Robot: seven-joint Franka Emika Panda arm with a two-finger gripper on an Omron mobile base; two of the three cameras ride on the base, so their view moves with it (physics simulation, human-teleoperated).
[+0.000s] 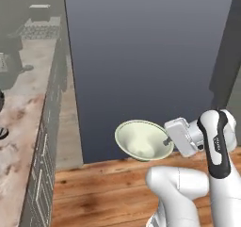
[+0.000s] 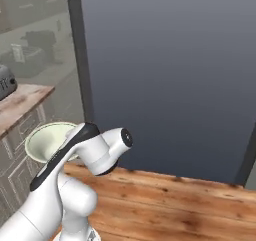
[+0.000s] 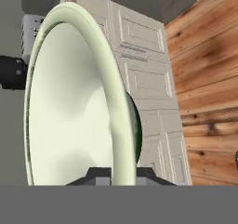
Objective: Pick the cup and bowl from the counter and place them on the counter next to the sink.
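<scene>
- Nearest, the white arm point(image 1: 214, 174) rises at 5 o'clock in the left base view and at 7 o'clock in the right base view, over a wooden plank floor point(image 2: 175, 200).
- Just ahead, the pincer point(image 3: 122, 174) is clenched on the rim of the bowl point(image 1: 143, 140), one dark fingertip on each side of the rim at 6 o'clock in the hand view.
- Held so, the pale cream-green bowl hangs in the air above the floor, tilted on its side with its hollow turned toward the left base camera.
- Beyond the bowl, cream panelled cabinets point(image 3: 148, 83) stand under the marbled table point(image 1: 19, 127), which runs along 9 o'clock of the left base view.
- Farthest, a large dark grey panel point(image 2: 165, 70) fills the background.
</scene>
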